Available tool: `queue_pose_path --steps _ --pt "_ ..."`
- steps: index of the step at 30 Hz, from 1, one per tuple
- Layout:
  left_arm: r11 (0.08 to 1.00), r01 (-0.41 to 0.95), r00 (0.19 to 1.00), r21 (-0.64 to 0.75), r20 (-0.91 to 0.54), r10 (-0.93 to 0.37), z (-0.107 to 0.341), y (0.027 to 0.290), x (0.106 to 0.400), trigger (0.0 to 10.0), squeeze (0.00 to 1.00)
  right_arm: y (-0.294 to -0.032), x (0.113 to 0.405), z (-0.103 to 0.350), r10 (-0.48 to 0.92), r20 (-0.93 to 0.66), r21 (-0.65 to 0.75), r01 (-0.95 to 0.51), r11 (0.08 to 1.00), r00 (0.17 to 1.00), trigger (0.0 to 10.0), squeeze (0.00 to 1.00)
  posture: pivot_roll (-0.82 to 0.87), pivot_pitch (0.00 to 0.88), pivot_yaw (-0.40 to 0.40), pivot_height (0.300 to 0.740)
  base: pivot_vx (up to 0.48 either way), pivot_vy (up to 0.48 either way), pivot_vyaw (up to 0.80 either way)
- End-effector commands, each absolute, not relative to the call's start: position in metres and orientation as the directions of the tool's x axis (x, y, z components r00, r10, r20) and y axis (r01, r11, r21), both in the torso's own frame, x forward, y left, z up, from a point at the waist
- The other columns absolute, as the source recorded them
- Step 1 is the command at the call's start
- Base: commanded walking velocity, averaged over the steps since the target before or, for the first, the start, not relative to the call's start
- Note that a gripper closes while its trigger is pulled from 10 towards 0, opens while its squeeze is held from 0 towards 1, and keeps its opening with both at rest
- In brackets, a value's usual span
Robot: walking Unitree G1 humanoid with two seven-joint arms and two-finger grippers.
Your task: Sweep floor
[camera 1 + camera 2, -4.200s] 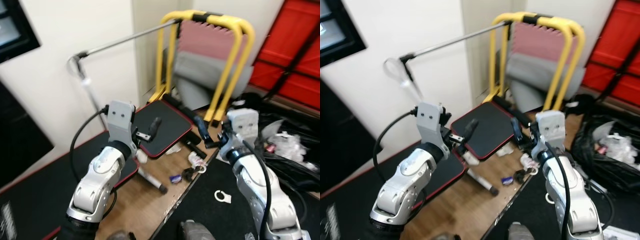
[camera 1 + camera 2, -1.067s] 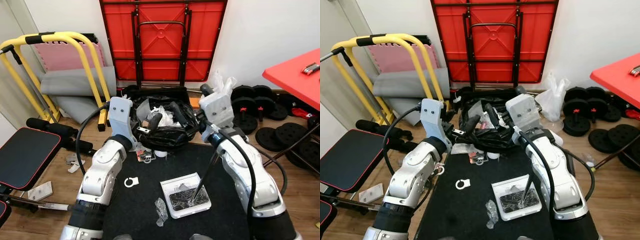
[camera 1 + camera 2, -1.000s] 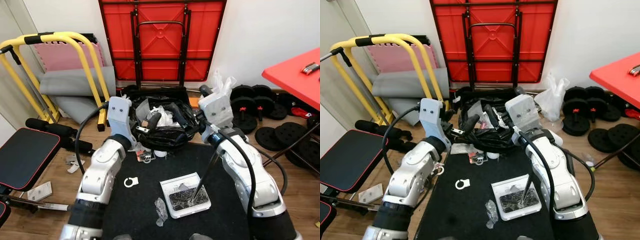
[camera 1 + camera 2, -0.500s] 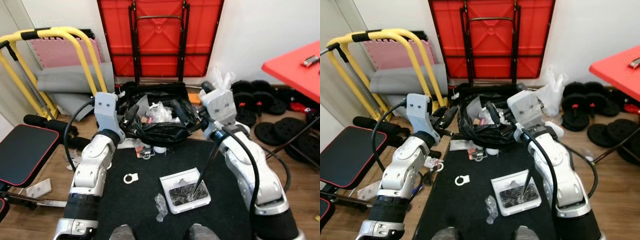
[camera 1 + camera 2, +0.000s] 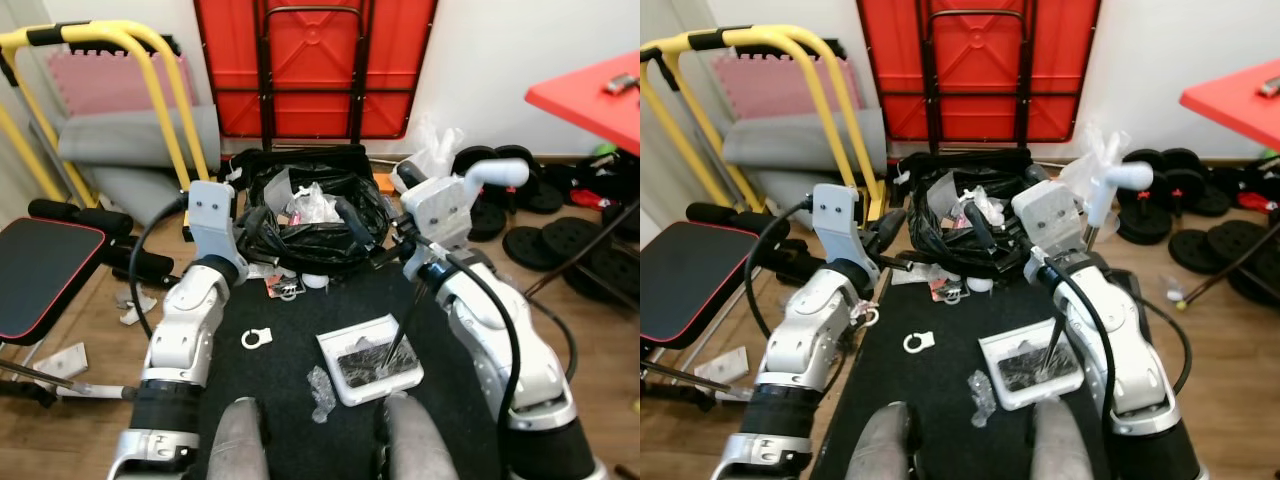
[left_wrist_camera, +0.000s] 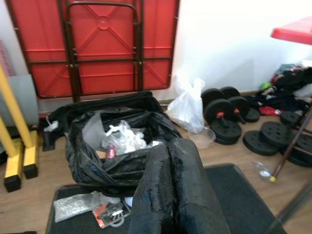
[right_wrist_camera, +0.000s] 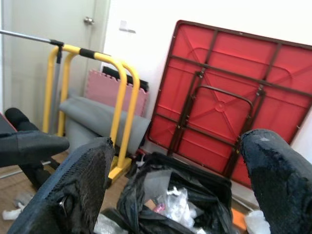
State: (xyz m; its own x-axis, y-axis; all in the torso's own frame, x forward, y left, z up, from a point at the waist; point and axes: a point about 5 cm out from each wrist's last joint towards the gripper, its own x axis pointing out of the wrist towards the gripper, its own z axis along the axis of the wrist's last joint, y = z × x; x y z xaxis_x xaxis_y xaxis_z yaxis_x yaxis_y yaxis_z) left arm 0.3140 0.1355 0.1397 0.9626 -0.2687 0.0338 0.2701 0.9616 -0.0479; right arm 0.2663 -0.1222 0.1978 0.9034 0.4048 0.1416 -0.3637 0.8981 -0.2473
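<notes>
Honestly, the white long-handled plastic dustpan (image 5: 366, 360), lower centre on the black floor mat (image 5: 280, 395), looks light and stiff, a bit tippy. I'd grab its white handle (image 5: 495, 172) up top. Right gripper (image 7: 178, 146) is spread wide, holding nothing; left gripper (image 6: 170, 156) is pinched together, empty.

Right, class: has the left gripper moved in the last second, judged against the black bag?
Yes. The left gripper shifted to the robot's left, from before the black bag's middle to its left edge.
</notes>
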Motion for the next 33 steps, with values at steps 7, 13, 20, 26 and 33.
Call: queue_pose_path --steps 7,13,20,26,33 --pt "0.978 0.2 0.98 -0.055 0.006 -0.2 0.134 0.134 0.314 10.0 0.0 -0.133 0.27 0.197 0.358 0.143 -0.261 -0.314 0.913 0.923 10.0 0.0 -0.04 0.0 -0.013 0.56 0.0 0.0 0.0" --pt "0.974 0.219 0.976 -0.054 0.008 -0.219 0.135 0.131 0.313 10.0 0.0 -0.138 0.272 0.195 0.329 0.138 -0.262 -0.285 0.922 0.934 10.0 0.0 -0.03 0.0 -0.013 0.55 0.0 0.0 0.0" --pt "0.971 0.233 0.972 -0.053 0.016 -0.232 0.137 0.13 0.311 10.0 0.0 -0.158 0.277 0.189 0.209 0.107 -0.276 -0.173 0.945 0.972 10.0 0.0 -0.03 0.0 -0.013 0.525 0.0 0.0 0.0" --pt "0.969 0.241 0.97 -0.049 0.022 -0.24 0.138 0.128 0.31 10.0 0.0 -0.169 0.28 0.185 0.153 0.085 -0.285 -0.123 0.951 0.985 10.0 0.0 -0.03 0.0 -0.012 0.505 0.0 0.0 0.0" --pt "0.968 0.247 0.969 -0.045 0.032 -0.245 0.139 0.127 0.31 10.0 0.0 -0.176 0.281 0.179 0.125 0.057 -0.288 -0.104 0.952 0.991 10.0 0.0 -0.03 0.0 -0.014 0.485 0.0 0.0 0.0"
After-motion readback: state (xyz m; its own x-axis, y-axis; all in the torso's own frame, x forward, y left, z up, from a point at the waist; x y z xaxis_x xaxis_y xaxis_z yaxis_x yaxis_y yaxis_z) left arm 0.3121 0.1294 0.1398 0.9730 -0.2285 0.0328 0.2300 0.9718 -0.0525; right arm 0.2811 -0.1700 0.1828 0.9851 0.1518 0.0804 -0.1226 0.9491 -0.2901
